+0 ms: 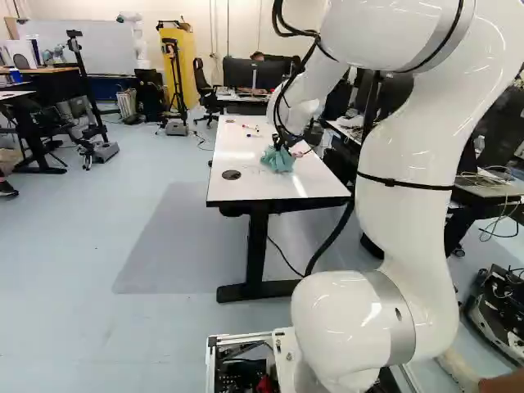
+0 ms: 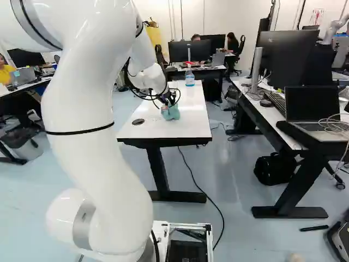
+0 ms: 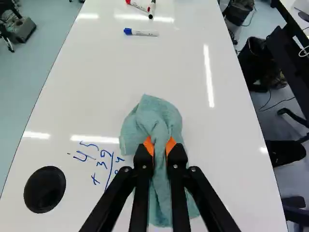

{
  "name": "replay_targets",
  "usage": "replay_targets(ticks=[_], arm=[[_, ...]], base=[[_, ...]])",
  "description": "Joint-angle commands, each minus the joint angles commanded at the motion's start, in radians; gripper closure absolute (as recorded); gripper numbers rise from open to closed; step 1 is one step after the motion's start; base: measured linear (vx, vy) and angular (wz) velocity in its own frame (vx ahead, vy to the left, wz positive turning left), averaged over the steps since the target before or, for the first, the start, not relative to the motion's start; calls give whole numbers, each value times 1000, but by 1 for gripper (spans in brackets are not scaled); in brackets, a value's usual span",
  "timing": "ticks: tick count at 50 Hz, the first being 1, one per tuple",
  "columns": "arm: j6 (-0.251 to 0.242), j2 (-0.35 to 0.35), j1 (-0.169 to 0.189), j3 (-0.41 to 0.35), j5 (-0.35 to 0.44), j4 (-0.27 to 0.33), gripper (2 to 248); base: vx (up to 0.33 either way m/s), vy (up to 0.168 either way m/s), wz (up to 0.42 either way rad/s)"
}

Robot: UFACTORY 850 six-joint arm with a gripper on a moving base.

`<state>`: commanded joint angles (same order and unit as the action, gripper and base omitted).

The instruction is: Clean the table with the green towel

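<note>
Table [image 3: 96, 63]: wiping step in hand, prob. early on.
Green towel [image 3: 157, 111] pinched in gripper [image 3: 160, 145], bunched around & under it; firm contact w/ tabletop hard to confirm. Blue writing [image 3: 99, 159] legible just beside gripper. Next: press down, sweep sideways over it, keep clear of blue marker [image 3: 142, 33] ahead.

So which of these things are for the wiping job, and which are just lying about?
For the job:
- green towel, gripped by the pincer
- white table
- blue handwriting, likely to be wiped

Just lying about:
- blue-capped marker
- red-capped marker
- open laptop
- black bag
</note>
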<state>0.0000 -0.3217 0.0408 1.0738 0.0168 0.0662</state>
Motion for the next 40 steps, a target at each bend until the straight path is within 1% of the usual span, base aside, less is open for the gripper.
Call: replay_targets(ticks=[24, 40], arm=[[0, -13, -3, -45, 96, 0, 204], [0, -31, -3, -60, 104, 0, 204]], base=[[0, 0, 0], [0, 0, 0]])
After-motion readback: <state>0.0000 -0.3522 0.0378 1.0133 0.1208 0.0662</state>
